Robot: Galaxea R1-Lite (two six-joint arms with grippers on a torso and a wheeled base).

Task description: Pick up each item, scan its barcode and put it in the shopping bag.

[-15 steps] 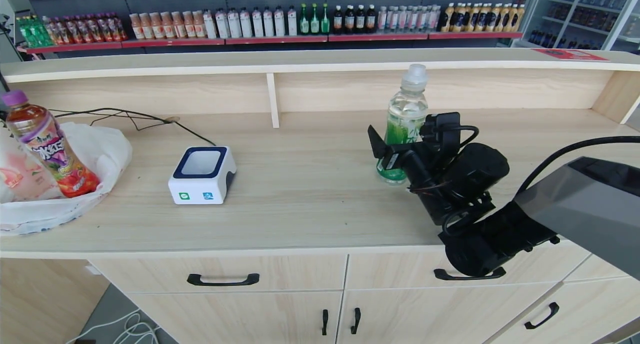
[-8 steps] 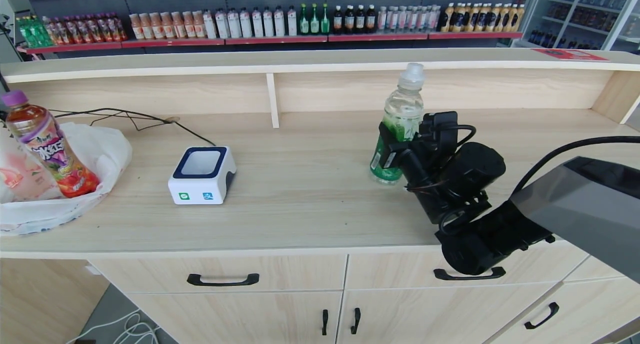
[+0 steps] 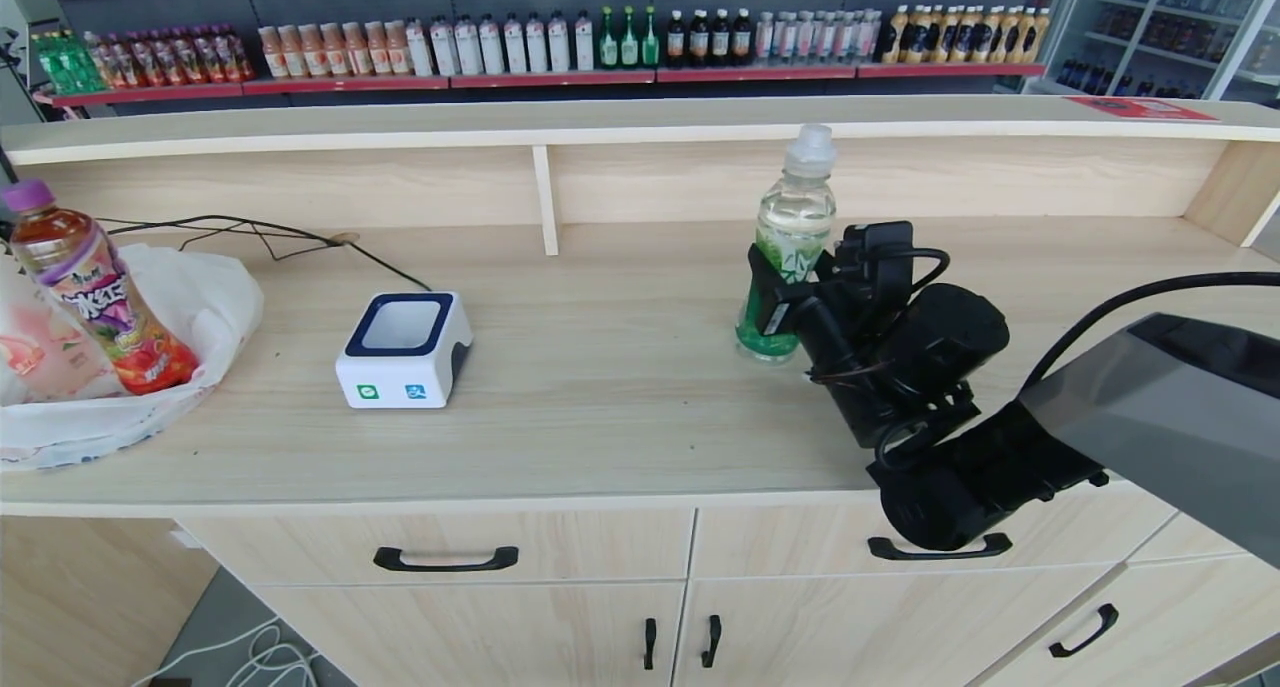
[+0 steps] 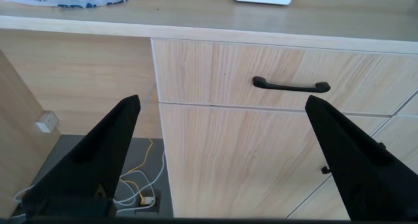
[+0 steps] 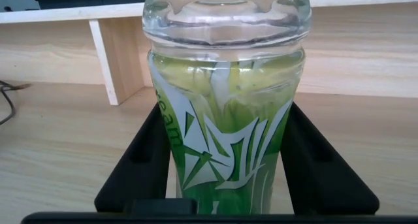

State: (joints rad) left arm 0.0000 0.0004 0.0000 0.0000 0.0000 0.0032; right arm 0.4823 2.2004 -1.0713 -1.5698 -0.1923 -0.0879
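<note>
A clear bottle [image 3: 795, 217] with a green label and a white cap stands slightly tilted at the counter's right middle. My right gripper [image 3: 785, 289] is shut on its labelled lower half. In the right wrist view the bottle [image 5: 225, 67] sits between the two black fingers [image 5: 140, 162], which press on its sides. A white barcode scanner [image 3: 405, 350] with a dark-rimmed window sits left of centre. The white shopping bag [image 3: 190, 307] lies at the far left, with a purple-capped tea bottle [image 3: 90, 287] leaning in it. My left gripper [image 4: 222, 159] is open, low in front of the cabinet drawers.
A black cable [image 3: 250, 229] runs along the counter's back behind the scanner. A raised wooden ledge [image 3: 600, 117] with a divider [image 3: 545, 202] borders the far side. My dark and grey right arm reaches in from the right. The drawer handle [image 4: 290, 86] lies ahead of my left gripper.
My right gripper has gone from open to shut on the green-labelled bottle. The bottle has shifted a little to the left and now leans slightly.
</note>
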